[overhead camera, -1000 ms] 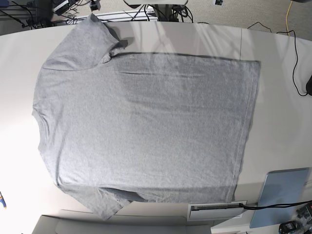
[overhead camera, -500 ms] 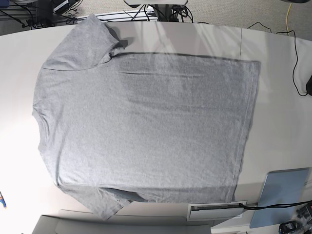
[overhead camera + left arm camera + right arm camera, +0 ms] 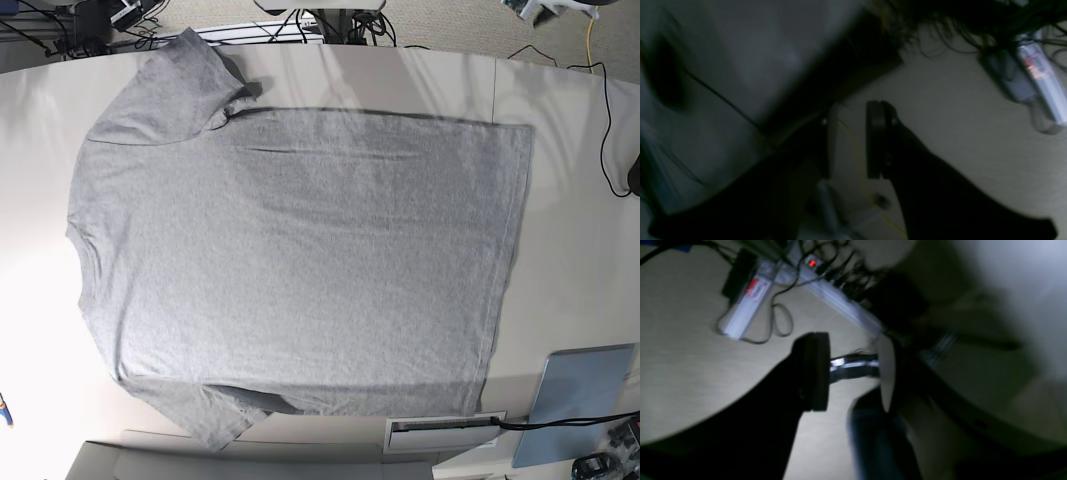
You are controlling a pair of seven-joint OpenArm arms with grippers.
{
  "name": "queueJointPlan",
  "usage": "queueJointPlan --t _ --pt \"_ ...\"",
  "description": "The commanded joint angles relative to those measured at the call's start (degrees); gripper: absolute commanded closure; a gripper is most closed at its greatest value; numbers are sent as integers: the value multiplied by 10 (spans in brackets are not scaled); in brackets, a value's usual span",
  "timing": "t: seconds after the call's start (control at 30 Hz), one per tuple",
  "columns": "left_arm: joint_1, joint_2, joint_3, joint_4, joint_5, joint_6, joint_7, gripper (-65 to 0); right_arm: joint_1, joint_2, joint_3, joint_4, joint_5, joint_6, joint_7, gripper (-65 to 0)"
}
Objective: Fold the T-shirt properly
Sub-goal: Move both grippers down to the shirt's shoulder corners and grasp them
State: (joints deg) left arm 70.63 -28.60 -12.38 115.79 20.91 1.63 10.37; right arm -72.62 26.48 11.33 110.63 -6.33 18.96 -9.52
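Observation:
The heather-grey T-shirt (image 3: 300, 250) lies flat on the white table (image 3: 580, 200), plain side up, hem to the right. One sleeve (image 3: 180, 80) is at the far left and the other (image 3: 215, 420) at the near left. No lettering shows. My left gripper (image 3: 850, 140) is open and empty, off the table beside its edge, over the floor. My right gripper (image 3: 851, 373) is open and empty, also over the floor. Neither wrist view shows the shirt. A bit of an arm (image 3: 548, 8) shows at the base view's top right edge.
A light-blue panel (image 3: 580, 400) lies at the near right corner beside a white slotted box (image 3: 445, 432). A black cable (image 3: 605, 110) runs over the table's right end. Power strips and cables lie on the floor (image 3: 750, 300) (image 3: 1037, 73).
The T-shirt has not moved. A bit of an arm has come into the base view at its top right edge.

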Motion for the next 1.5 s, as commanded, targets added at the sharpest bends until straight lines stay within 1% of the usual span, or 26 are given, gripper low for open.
queueJointPlan --t 0.0,0.07,0.13,0.2,0.23,0.3,0.37,0.43,0.5,0.63,0.7,0.77,0.87,0.97,1.03,1.1,1.17,1.23,1.33,1.47 --pt "8 -14 -2 21 14 5 -7 -167 -14 2 9 24 -7 -7 0 -236" --pt "4 -36 -2 47 40 3 -7 -167 -18 2 20 59 -24 -9 -21 -236" --pt "-7 -56 -2 67 57 -2 0 -167 -18 2 33 93 -28 -9 -44 -236" --pt "-29 -74 -2 75 75 -17 17 -167 -18 2 48 126 -28 -8 -59 -236" --pt "-44 -82 -2 75 85 -32 25 -167 -18 2 56 141 -28 -8 -63 -236" --pt "-79 -92 -2 75 91 -78 37 -173 -18 2 74 171 -32 -8 -71 -236" --pt "-118 -95 -2 75 91 -136 38 -203 -18 2 86 197 -61 -8 -81 -236" --pt "-154 -95 -2 74 91 -182 36 -233 -18 2 90 216 -96 -8 -90 -236" --pt "-188 -95 -2 66 87 -207 31 -250 -18 2 90 228 -118 -8 -97 -236" --pt "-233 -95 -1 32 69 -258 2 -250 -18 2 90 232 -118 -8 -100 -241" --pt "-247 -95 -1 10 67 -275 -25 -250 -18 2 90 232 -118 -8 -100 -302" --pt "-263 -95 -1 -10 68 -280 -45 -250 -15 2 90 232 -119 -8 -101 -359" --pt "-288 -96 -1 -27 67 -303 -49 -250 -10 2 90 232 -149 -9 -98 -365" --pt "-312 -99 5 -44 59 -312 -49 -250 2 2 90 232 -165 -8 -100 -365" --pt "-326 -108 28 -58 59 -312 -48 -250 8 2 90 232 -169 -9 -99 -365" --pt "-342 -118 59 -80 64 -295 -43 -250 12 2 90 231 -169 -8 -101 -365" --pt "-360 -129 90 -104 79 -268 -21 -250 12 2 90 231 -172 -9 -101 -365" --pt "-379 -139 117 -130 81 -252 -7 -250 12 2 90 231 -179 -9 -101 -365" --pt "-406 -144 145 -169 81 -242 -7 -250 12 2 90 231 -193 -9 -100 -365" --pt "-436 -145 151 -206 81 -235 -7 -250 13 2 90 231 -193 -9 -99 -365"
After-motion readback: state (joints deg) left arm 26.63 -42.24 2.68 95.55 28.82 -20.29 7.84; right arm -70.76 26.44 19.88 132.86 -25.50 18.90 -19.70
